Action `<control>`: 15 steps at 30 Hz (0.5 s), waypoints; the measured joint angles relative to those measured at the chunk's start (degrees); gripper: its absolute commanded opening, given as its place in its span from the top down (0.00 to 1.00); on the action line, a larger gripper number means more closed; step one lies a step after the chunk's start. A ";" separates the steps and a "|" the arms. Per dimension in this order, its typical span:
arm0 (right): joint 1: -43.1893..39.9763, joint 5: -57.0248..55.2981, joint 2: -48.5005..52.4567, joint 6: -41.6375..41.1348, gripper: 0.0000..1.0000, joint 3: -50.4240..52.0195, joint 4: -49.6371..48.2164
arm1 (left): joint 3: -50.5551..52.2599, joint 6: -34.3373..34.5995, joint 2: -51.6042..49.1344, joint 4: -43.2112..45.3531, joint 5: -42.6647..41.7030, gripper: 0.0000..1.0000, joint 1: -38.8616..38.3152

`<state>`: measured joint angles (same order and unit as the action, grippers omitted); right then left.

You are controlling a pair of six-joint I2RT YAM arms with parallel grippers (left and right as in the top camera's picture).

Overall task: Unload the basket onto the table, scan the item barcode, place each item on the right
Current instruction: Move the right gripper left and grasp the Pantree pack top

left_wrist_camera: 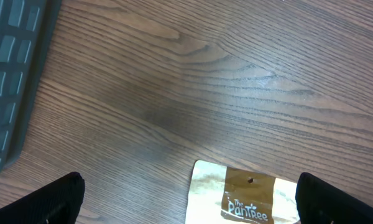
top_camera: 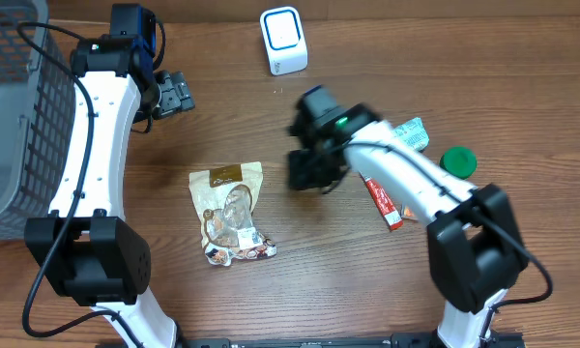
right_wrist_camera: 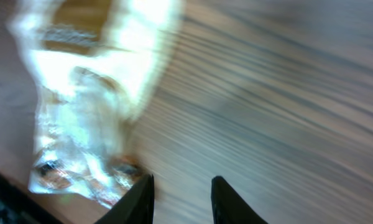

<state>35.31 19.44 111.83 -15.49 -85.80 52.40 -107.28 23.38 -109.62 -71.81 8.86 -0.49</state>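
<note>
Loosely, basket point(top_camera: 19, 145), scanner point(top_camera: 283, 41), tube point(top_camera: 381, 201) and cap point(top_camera: 458, 161) surround the snack bag point(top_camera: 230, 215).

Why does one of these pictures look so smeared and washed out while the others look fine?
Right wrist view: heavy streaking, likely from motion, smears the wood grain, and the snack bag is blown out to white glare. Left wrist view: sharp, with a soft dark shadow on the table. Overhead view: evenly lit and mostly sharp; only the right gripper looks a little blurred.

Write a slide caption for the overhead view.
Snack pouch lies on the wooden table; white scanner stands near its far edge.
</note>
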 measured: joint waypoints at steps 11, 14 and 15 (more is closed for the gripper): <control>17.81 -20.00 1.03 -6.38 0.55 0.09 -17.90 | 0.00 0.00 0.00 0.00 0.00 0.00 0.00; 19.71 -23.47 2.86 -6.78 0.46 0.09 -18.84 | 0.00 0.00 0.00 0.02 0.00 0.00 0.00; 19.96 -24.30 3.69 -6.82 0.44 0.09 -18.91 | 0.00 0.00 0.00 0.02 0.00 0.00 0.00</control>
<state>55.27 -4.86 115.52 -22.31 -85.71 33.50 -107.28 23.38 -109.62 -71.79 8.86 -0.49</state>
